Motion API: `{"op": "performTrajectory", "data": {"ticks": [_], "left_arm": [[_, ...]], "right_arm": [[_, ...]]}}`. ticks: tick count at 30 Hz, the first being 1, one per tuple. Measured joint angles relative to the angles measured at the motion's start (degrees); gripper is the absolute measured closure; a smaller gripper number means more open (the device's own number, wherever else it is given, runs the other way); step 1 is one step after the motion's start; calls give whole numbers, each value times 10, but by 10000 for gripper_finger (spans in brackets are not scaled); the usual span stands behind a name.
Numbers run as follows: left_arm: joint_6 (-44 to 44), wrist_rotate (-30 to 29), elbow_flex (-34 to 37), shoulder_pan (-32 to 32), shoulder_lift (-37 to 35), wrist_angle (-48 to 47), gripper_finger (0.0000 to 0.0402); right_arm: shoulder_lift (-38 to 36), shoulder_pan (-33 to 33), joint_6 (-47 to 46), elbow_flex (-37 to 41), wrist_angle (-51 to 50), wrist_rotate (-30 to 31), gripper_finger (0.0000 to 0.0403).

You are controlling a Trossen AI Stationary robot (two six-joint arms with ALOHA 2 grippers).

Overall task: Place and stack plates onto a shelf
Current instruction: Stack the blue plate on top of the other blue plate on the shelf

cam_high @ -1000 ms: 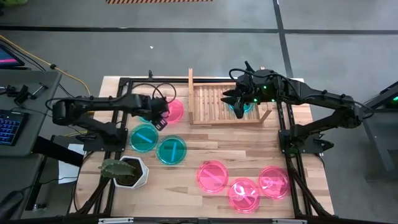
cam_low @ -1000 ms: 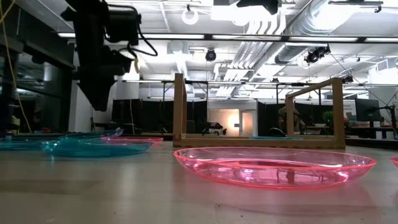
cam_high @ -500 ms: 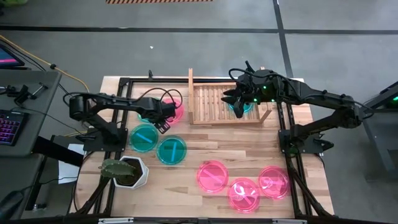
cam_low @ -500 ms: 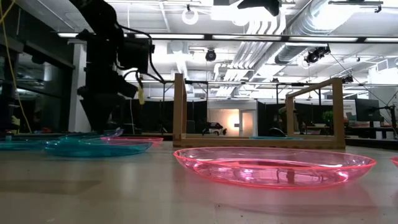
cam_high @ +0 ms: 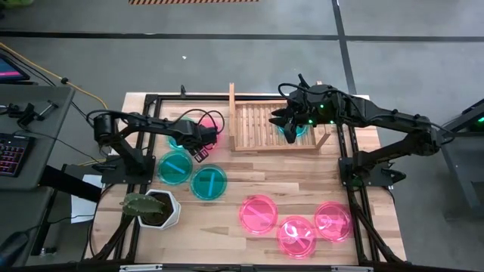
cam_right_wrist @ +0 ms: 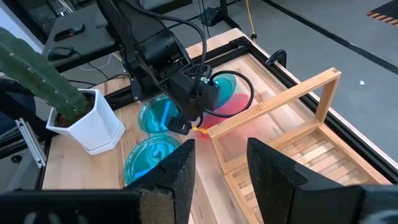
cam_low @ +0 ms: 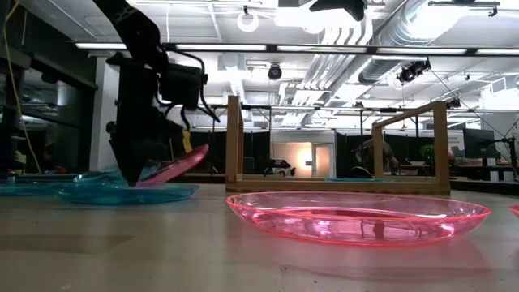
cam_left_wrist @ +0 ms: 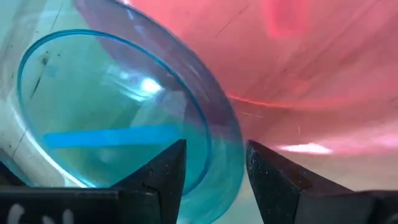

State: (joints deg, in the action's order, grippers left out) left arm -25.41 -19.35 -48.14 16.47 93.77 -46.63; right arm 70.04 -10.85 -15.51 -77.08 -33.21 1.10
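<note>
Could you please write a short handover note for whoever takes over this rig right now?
Left pincer: down at the tilted pink translucent plastic plate, left of the light wooden slatted shelf.
Right pincer: open, over the shelf's right end.
Done: one teal-blue translucent plastic plate lies on the shelf.
Left: seven plates on the butcher-block table, three teal-blue and four pink.

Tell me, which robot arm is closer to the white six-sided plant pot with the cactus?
The left. Its left gripper is down at a tilted pink plate well behind and to the right of the white plant pot, while the right gripper hangs over the wooden shelf, far across the table.
</note>
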Motion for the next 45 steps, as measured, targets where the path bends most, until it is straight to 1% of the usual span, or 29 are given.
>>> {"op": "performTrajectory", "data": {"ticks": [3, 6, 13, 14, 22, 26, 29, 33, 37, 41, 45], "left_arm": [[0, 0, 0, 0, 0, 1, 266], [0, 0, 0, 0, 0, 0, 291], [0, 0, 0, 0, 0, 0, 387], [1, 1, 0, 0, -2, -1, 394], [6, 3, -1, 5, -42, -3, 400], [6, 1, -1, 16, -78, -14, 401], [6, -6, -12, 24, -110, -40, 401], [26, -22, -53, 32, -151, -72, 401], [48, -45, -118, 32, -176, -102, 401], [82, -77, -206, 32, -179, -136, 401], [145, -104, -311, 32, -169, -137, 401]], "right_arm": [[0, 0, 0, 0, 0, 0, 274], [0, 0, 2, 0, 0, 0, 274], [0, 0, 5, 0, 0, 1, 274], [0, 0, 5, 0, 0, 1, 274], [0, 0, 5, 0, -3, 1, 274], [0, 0, 5, 0, -2, 1, 274], [0, 0, 5, 0, -2, 0, 274], [0, 0, 5, 0, -2, -1, 274], [0, 0, 5, 0, -2, -1, 274], [0, 0, 6, 0, 0, -1, 274], [-9, 0, 11, 0, -1, -1, 274]]}}
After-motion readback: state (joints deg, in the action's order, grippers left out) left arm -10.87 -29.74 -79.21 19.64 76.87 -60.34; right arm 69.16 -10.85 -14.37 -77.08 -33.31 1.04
